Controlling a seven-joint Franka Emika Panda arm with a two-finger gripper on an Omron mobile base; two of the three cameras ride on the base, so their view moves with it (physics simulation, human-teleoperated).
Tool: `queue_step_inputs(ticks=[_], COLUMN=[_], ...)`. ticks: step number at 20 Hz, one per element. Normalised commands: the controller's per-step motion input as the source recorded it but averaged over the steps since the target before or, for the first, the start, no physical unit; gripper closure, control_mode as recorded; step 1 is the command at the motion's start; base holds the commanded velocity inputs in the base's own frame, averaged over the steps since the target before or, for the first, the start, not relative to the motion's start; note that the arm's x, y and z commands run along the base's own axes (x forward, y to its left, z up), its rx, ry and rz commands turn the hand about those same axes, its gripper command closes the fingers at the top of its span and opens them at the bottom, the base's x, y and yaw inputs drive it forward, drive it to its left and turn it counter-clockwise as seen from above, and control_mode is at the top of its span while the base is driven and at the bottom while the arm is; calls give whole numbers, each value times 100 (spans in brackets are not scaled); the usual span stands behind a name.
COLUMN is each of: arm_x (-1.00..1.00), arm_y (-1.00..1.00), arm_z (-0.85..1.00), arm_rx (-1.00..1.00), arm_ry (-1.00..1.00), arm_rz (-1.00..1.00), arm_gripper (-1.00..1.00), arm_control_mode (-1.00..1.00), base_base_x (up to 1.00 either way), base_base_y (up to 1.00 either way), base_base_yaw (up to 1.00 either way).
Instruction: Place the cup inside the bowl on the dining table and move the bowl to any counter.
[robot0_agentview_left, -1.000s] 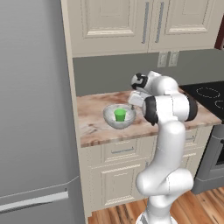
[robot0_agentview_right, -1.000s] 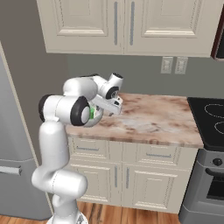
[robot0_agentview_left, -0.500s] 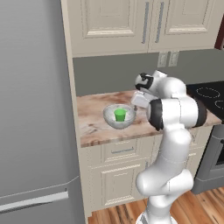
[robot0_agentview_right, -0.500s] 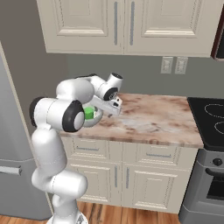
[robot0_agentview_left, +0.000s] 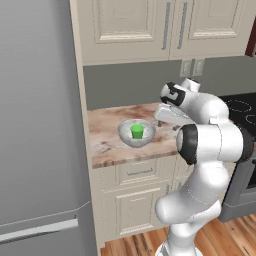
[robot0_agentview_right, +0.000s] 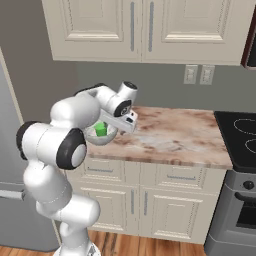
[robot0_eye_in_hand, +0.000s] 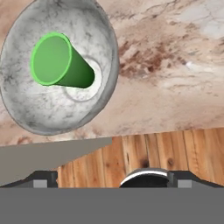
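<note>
You have the arm folded high, elbow up, with the gripper (robot0_agentview_left: 172, 116) hanging above the counter (robot0_agentview_left: 107, 145) at about 3 o'clock from the bowl (robot0_agentview_left: 136, 134). Its jaws stand wide apart, gripping nothing. The cup (robot0_eye_in_hand: 59, 62) sits upright inside the bowl, which seems to rest near the counter's front edge.

No lettering, numbers or brand marks can be read anywhere here. The green cup (robot0_agentview_left: 137, 131) is plain, the speckled bowl (robot0_agentview_left: 126, 135) around it carries no label, and the marble worktop (robot0_agentview_left: 104, 140) under the bowl shows veining alone. Above the bowl, the cream cabinet doors (robot0_agentview_left: 131, 25) are blank too.
</note>
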Motion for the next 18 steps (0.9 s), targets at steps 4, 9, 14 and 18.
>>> queue_step_inputs(ticks=[4,9,14,18], arm_x=[-43,-53,-63,-71], arm_y=[0,0,0,0], arm_z=[37,33,26,17], arm_rx=[0,0,0,0], arm_ry=[-3,-5,-6,-7], arm_rz=[0,0,0,0], arm_gripper=[-100,-100,-100,-100], arm_control_mode=[-100,-100,-100,-100], base_base_x=[0,0,0,0], base_base_y=[0,0,0,0], base_base_yaw=[0,0,0,0])
